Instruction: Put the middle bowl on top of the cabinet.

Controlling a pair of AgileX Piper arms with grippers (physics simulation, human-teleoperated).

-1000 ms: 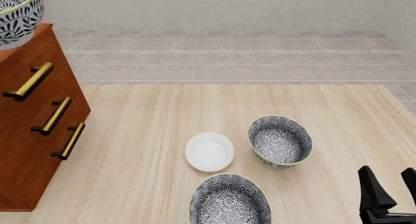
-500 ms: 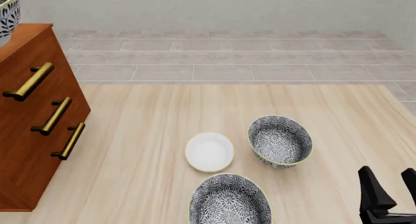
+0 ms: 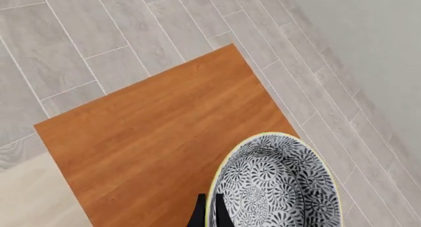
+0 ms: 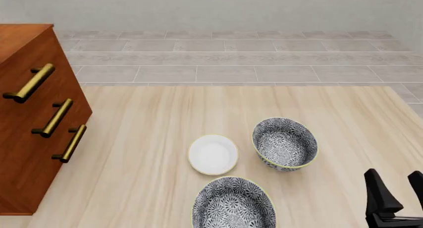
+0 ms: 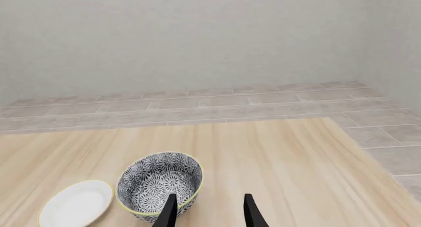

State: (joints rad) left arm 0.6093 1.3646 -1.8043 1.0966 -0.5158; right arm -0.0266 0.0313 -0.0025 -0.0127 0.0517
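Note:
The middle bowl (image 3: pixel 276 182), dark floral with a pale yellow-green rim, shows only in the left wrist view. My left gripper (image 3: pixel 209 213) is shut on its rim, one finger inside and one outside. The bowl hangs over the reddish-brown top of the cabinet (image 3: pixel 157 133), near one edge; I cannot tell whether it touches the wood. In the front view the cabinet (image 4: pixel 33 119) stands at the left with three brass handles, and the bowl and left arm are out of frame. My right gripper (image 4: pixel 395 177) stands open and empty at the table's near right.
Two more floral bowls sit on the table, one right of centre (image 4: pixel 285 143) (image 5: pixel 159 183) and one at the front edge (image 4: pixel 233 204). A small white dish (image 4: pixel 213 154) (image 5: pixel 76 203) lies between them. Grey tiled floor surrounds the table.
The held bowl has slid left and out of the front view's top left corner, passing over the cabinet top. The right arm and the table's bowls have not moved.

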